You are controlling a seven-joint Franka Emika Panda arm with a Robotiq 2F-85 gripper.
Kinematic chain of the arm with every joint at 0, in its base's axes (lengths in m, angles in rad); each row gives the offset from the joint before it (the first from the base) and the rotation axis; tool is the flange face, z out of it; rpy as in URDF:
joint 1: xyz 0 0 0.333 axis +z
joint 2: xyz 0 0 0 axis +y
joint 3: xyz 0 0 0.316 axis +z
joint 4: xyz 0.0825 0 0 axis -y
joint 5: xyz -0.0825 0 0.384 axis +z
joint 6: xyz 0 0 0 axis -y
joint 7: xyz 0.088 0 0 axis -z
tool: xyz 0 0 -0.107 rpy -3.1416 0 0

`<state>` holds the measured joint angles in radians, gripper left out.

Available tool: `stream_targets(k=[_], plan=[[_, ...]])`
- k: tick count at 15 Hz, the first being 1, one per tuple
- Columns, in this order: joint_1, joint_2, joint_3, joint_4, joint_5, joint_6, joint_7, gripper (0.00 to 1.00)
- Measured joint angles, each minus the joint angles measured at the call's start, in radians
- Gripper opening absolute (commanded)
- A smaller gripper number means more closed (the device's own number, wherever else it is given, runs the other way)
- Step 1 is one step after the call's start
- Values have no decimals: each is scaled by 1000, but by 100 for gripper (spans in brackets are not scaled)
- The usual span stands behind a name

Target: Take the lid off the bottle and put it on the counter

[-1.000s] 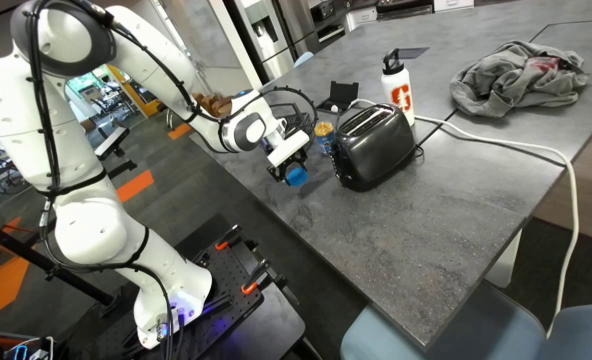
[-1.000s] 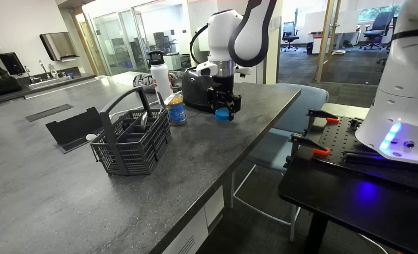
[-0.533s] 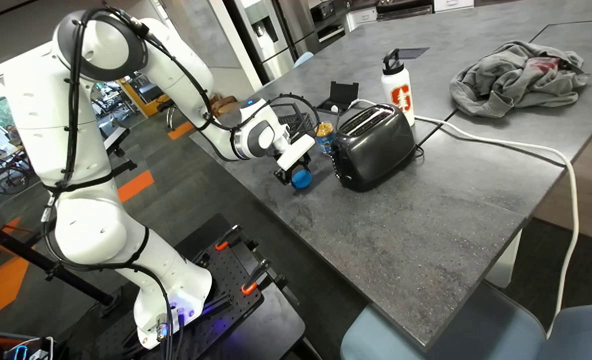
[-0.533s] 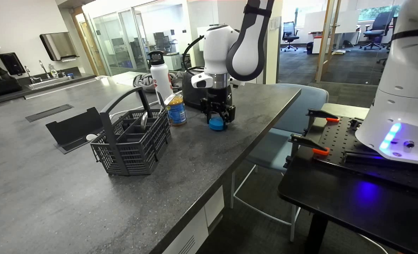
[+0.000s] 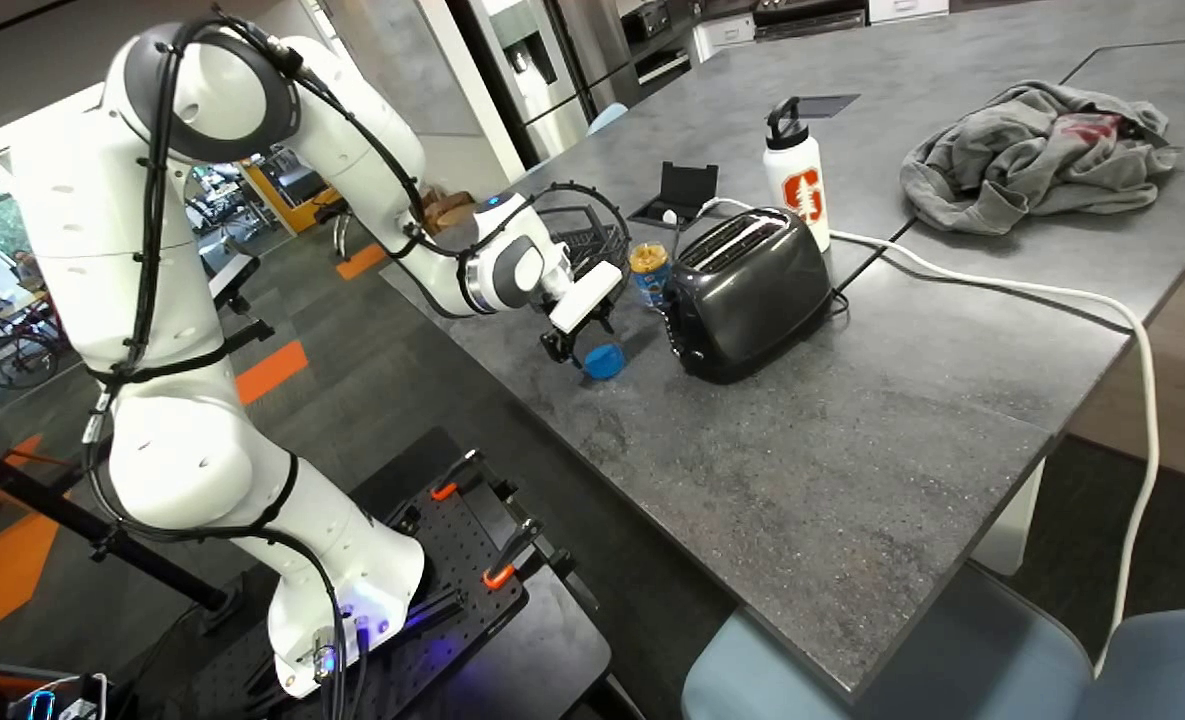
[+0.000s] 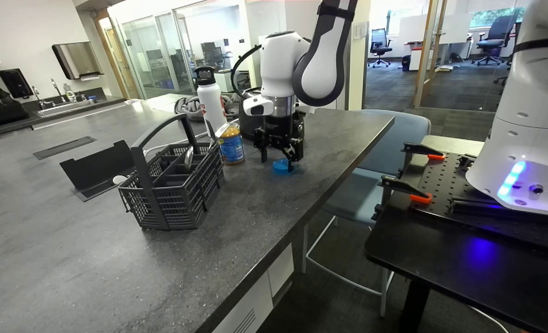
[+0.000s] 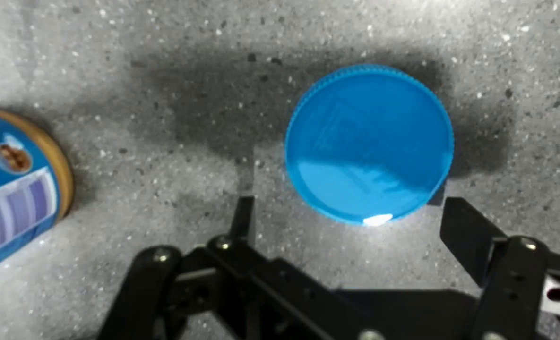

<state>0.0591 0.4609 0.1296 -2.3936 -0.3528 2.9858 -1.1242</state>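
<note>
The lid (image 7: 369,146), a round bright-blue cap, lies flat on the dark-grey counter (image 7: 176,226); it also shows in both exterior views (image 5: 604,361) (image 6: 282,167). My gripper (image 7: 348,200) is open just above the lid, with its black fingers (image 7: 244,215) wide apart and the lid between and below them. A clear gap shows on the lid's left; on the right the lid's edge lies close to a finger. In an exterior view the gripper (image 6: 277,164) points straight down. The bottle (image 6: 231,145), a short jar with tan contents and a blue label, stands uncapped on the counter nearby.
A black toaster (image 5: 752,290) stands beside the bottle and gripper. A white bottle with dark cap (image 5: 797,185) is behind it. A dark cutlery basket (image 6: 172,194) with a tall handle, a white cable (image 5: 1032,290) and a grey cloth (image 5: 1032,165) lie around. The counter edge (image 6: 320,203) is near.
My gripper carried the lid down and toward the bottle's side onto the counter. The fingers have since spread and let go of the lid, and the gripper is just above it.
</note>
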Motion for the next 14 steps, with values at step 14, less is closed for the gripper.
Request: stream_targets(k=[14], plan=[[14,-456,55,-26,115,-309,25,100]])
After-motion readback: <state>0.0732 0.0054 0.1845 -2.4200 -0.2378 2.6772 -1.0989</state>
